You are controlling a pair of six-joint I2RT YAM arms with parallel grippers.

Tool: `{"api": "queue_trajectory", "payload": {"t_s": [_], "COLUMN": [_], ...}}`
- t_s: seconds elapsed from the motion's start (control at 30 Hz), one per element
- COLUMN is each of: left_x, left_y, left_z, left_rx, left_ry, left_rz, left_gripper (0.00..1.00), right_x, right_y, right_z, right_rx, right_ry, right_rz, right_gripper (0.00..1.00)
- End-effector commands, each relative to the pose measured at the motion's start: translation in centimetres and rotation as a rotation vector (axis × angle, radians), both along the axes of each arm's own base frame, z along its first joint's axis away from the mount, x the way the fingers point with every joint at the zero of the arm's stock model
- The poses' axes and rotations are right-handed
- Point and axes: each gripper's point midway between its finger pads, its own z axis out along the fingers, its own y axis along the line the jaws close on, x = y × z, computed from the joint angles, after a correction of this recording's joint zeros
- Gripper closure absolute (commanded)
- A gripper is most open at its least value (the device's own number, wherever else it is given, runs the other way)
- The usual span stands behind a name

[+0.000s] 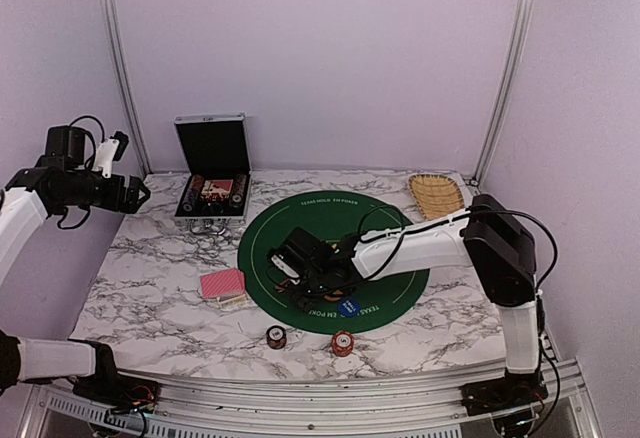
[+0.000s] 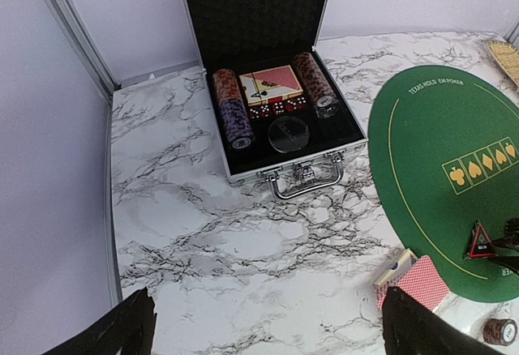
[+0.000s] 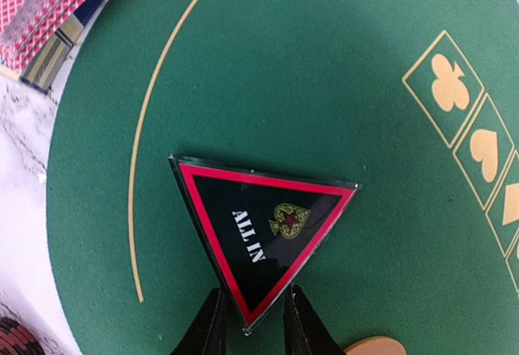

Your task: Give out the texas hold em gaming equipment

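The triangular marker (image 3: pixel 261 237) sits mid-frame in the right wrist view, flat edge toward the top and one corner pointing down, its "ALL IN" lettering running along that downward axis. It is over the round green mat (image 1: pixel 400 288); whether it touches the felt cannot be told. The mat lies on a marble-patterned table (image 1: pixel 150 258) enclosed by pale lilac walls. The right gripper (image 3: pixel 250 314) reaches in from the lower right of the overhead view, its jaws narrowed onto the marker's lower corner. The left gripper (image 2: pixel 268 339) hovers at upper left, jaws spread wide and empty.
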Motion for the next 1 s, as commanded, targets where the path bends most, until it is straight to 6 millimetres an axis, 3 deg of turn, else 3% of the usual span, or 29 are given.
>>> {"api": "queue_trajectory", "payload": {"t_s": [0.0,0.47,0.97], "left_x": [-0.5,-1.2,-2.1], "left_y": [-0.4,-1.2,-2.0], "left_z": [1.1,-0.7,-1.6], "left_rx": [-0.01,-0.018,-0.029], "left_ry": [-0.014,0.061,0.092], "left_rz": [-0.028,-0.086,-0.138], "left_gripper": [0.01,0.01,0.01], "right_x": [1.3,6.1,9.5], "right_y": [1.3,4.3,7.2], "right_z": [-0.3,-0.3,-0.3], "right_rx": [0.021,0.1,0.173], "right_ry": [0.002,-0.011,-0.013], "right_rz": [-0.016,-0.073,-0.091], "right_gripper": [0.77,0.78,0.78]}}
